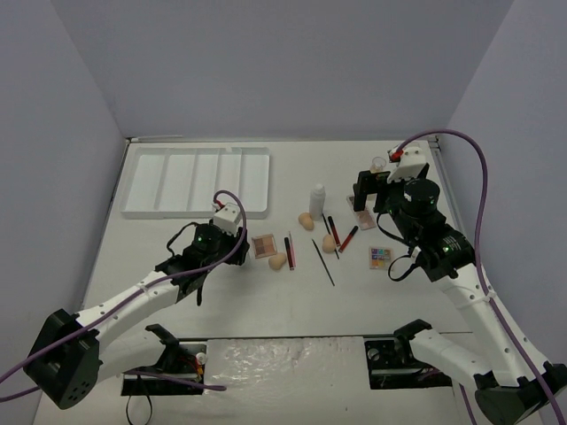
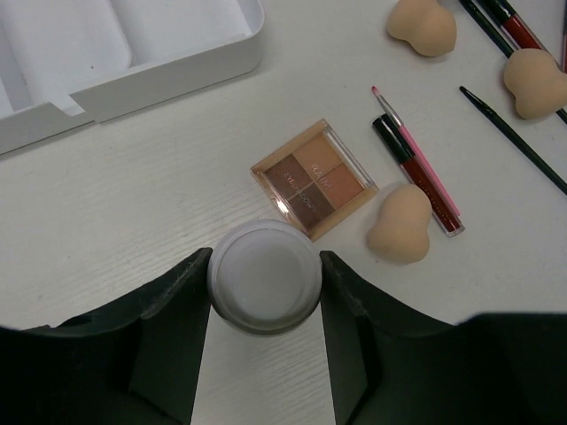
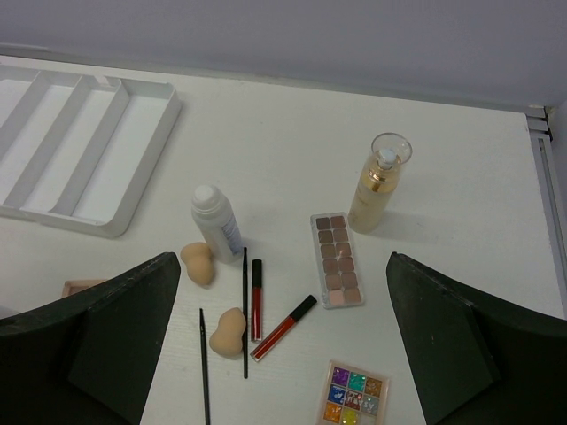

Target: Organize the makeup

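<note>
Gripping a white bottle (image 2: 266,276) between its fingers, the left hand (image 2: 266,292) is over the counter (image 2: 133,195), just beside the brown palette (image 2: 314,178) and near the tray (image 2: 133,75). The right hand (image 3: 281,261) hangs spread wide and empty above the second bottle (image 3: 216,221), sponges (image 3: 198,263), red pencils (image 3: 256,299), long palette (image 3: 337,259) and tan tube (image 3: 379,181).

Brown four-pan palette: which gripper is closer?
Left. The left gripper, shut on a white bottle, is right beside the brown palette; the right gripper is open, well off to its right.
</note>
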Robot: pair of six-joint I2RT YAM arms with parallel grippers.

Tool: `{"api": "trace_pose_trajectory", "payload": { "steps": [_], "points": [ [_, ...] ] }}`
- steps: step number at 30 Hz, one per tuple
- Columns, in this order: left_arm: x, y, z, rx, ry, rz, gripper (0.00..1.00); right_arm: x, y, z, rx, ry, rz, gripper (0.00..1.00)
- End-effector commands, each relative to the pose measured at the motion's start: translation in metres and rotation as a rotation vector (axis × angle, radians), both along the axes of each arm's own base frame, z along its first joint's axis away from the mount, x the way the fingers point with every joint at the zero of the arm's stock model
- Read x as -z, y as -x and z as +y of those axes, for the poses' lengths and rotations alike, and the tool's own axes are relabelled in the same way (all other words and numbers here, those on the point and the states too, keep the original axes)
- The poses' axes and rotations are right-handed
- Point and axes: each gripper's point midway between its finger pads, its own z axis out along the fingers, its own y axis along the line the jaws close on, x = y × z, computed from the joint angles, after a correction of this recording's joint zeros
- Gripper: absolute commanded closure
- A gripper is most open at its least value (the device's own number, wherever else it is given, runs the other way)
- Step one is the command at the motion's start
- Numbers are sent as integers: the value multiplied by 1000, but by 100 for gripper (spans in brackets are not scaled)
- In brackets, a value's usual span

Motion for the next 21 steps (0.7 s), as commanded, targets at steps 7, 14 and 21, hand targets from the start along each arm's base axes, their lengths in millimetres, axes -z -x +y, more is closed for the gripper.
{"api": "trace_pose_trajectory", "payload": {
  "steps": [7, 14, 21],
  "points": [
    [-68, -21, -9, -45, 112, -151, 100, -30, -3, 3, -7, -41, -105, 0],
    [-136, -40, 33, -221, 19, -252, 100, -33, -4, 3, -1, -46, -108, 0],
    [-197, -99, 129, -512, -1, -314, 100, -30, -4, 14, -57, -54, -97, 0]
  ]
}}
